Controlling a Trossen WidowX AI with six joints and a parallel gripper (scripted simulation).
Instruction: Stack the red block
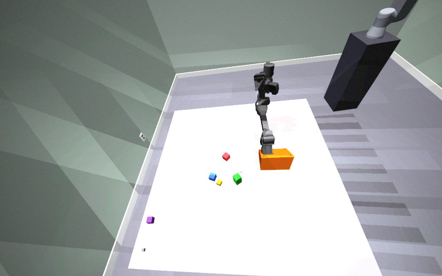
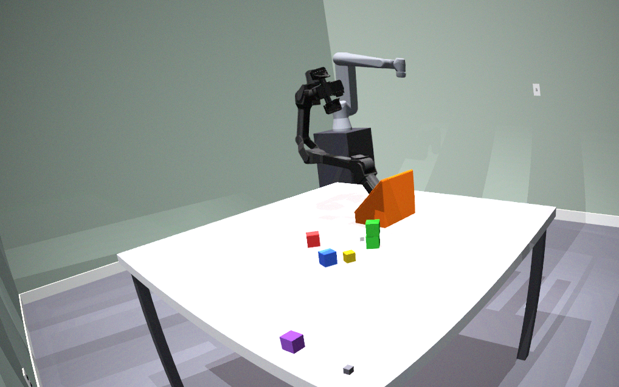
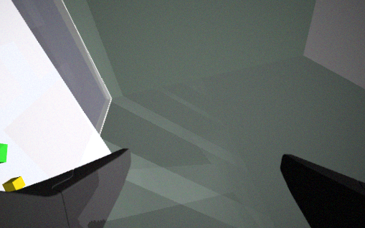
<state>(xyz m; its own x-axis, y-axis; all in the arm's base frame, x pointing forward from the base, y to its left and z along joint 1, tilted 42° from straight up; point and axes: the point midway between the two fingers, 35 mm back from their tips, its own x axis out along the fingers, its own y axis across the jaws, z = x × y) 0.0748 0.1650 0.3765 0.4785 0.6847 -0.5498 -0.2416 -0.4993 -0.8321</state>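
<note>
The arm's black parallel-jaw gripper (image 2: 322, 73) hangs high with jaws wide and empty, while the small red cube (image 2: 312, 238) sits on the white table (image 2: 446, 249), near the two-high green block tower (image 2: 372, 233). Biggest risk is probably a sloppy descent clipping the tower, or grabbing the cube off-centre so it topples on release.

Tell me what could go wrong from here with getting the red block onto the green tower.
The open, empty gripper is high above the table, far from the red block, so a long descent could land off-centre and nudge the block away. The blue block and yellow block sit close by, so wide-spread fingers might bump them. The green tower is narrow and two blocks tall; an off-centre placement may topple it.
</note>
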